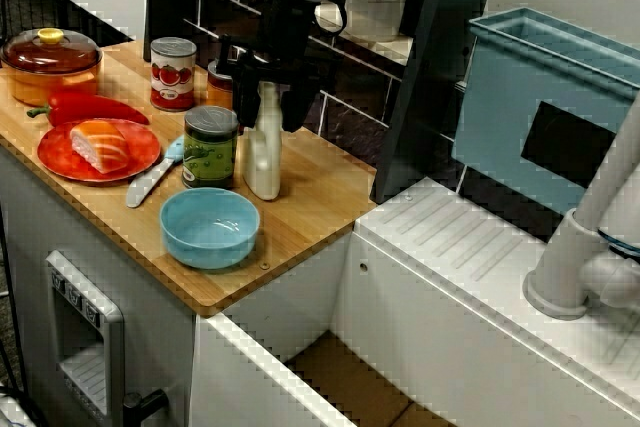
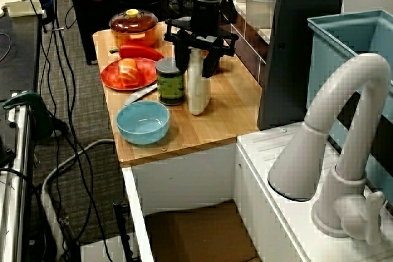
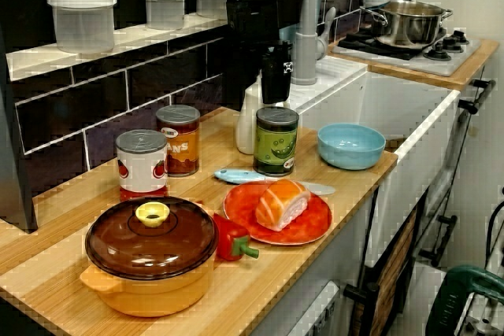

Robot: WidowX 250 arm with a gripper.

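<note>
While its fingers stand spread, the end effector (image 1: 268, 115) straddles the neck of the white bottle (image 1: 265, 162).

Seen in the view from above, a wooden tabletop (image 1: 320, 197) carries an orange lidded pot (image 1: 50, 62) at its back left corner, a red pepper (image 1: 95, 107) and a red plate (image 1: 60, 157) toward the front edge, a blue-handled knife (image 1: 150, 179) just beside the plate, and a blue bowl (image 1: 210, 227) near the front right corner. A tomato can (image 1: 173, 72), brown can (image 3: 178, 139), green can (image 1: 211, 145) and white bottle (image 1: 265, 152) stand mid-board

Glossy white plastic bottle (image 1: 265, 152), matt wooden counter (image 1: 322, 199)
</note>
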